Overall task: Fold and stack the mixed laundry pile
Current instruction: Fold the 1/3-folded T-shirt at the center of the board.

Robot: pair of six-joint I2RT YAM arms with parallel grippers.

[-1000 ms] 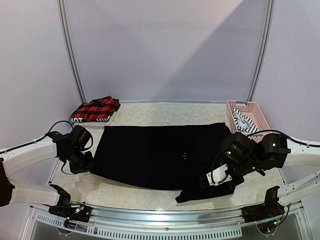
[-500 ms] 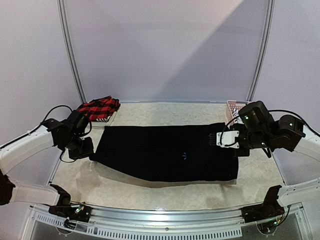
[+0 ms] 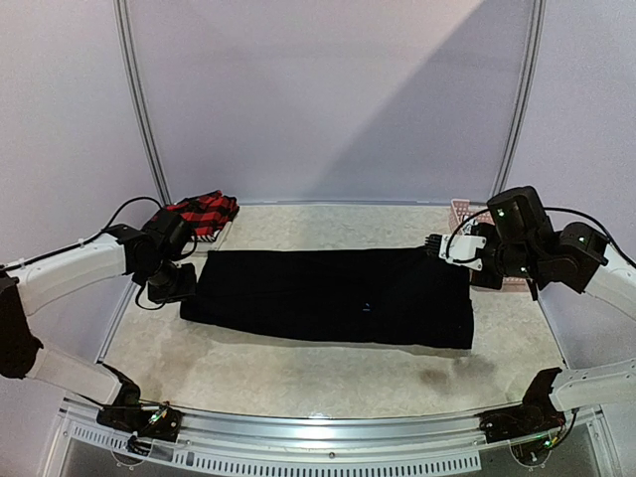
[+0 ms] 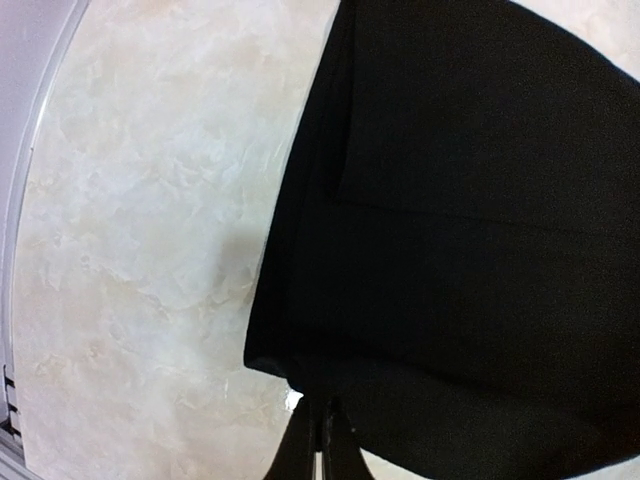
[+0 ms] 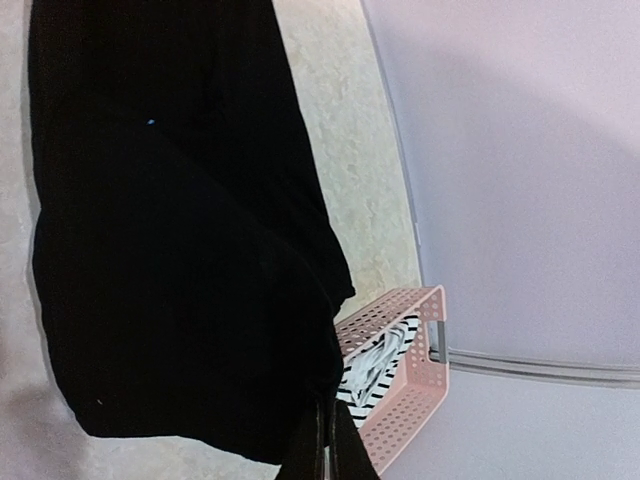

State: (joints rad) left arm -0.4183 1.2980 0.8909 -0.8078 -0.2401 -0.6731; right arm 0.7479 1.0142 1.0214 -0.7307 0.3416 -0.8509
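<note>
**Two grips, one fold to square**

Both pinch the black T-shirt, which lies across the table as a long band. The left gripper holds its left end and the right gripper its near right corner. Keep the cloth taut and set the held edge square on the far hem before releasing. A second ago the near right flap hung crumpled; now it hangs smooth.

My right arm hides most of the basket at 2 o'clock; the shirt overruns both wrist views.
</note>
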